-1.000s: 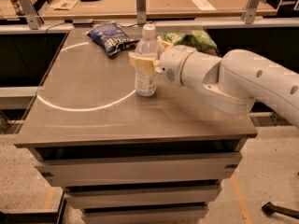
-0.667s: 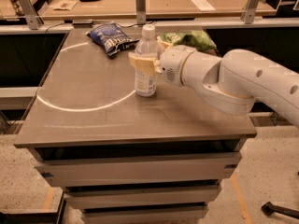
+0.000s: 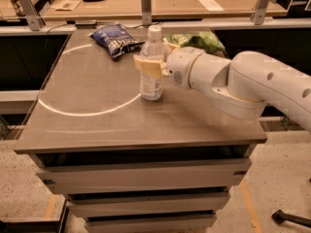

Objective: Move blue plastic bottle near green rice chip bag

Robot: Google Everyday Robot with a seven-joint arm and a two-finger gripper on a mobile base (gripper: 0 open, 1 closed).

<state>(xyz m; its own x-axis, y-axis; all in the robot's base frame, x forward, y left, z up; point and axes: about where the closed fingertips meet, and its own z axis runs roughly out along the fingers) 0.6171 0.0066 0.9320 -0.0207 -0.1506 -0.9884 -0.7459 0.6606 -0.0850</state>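
Gripping blue plastic bottle (image 3: 151, 87) mid-body with claw (image 3: 149, 68) | bottle upright on worktop (image 3: 97, 120) | green rice chip bag (image 3: 203, 41) near, behind arm | dark blue bag (image 3: 114, 39) back-left

You have the bottle (image 3: 151, 74) standing upright on the table (image 3: 97, 115), a little behind its middle. From the bottle, the snack bag (image 3: 115, 39) lies at 11 o'clock, apart from it, near the table's back edge. The chip bag (image 3: 203, 41) lies at 2 o'clock, also by the back edge, partly behind the arm (image 3: 252, 89). The arm comes in from 4 o'clock, and the gripper (image 3: 149, 67) sits at the bottle's mid-height, its fingers (image 3: 146, 68) clasping it. A desk (image 3: 170, 6) runs behind the table at 12 o'clock.
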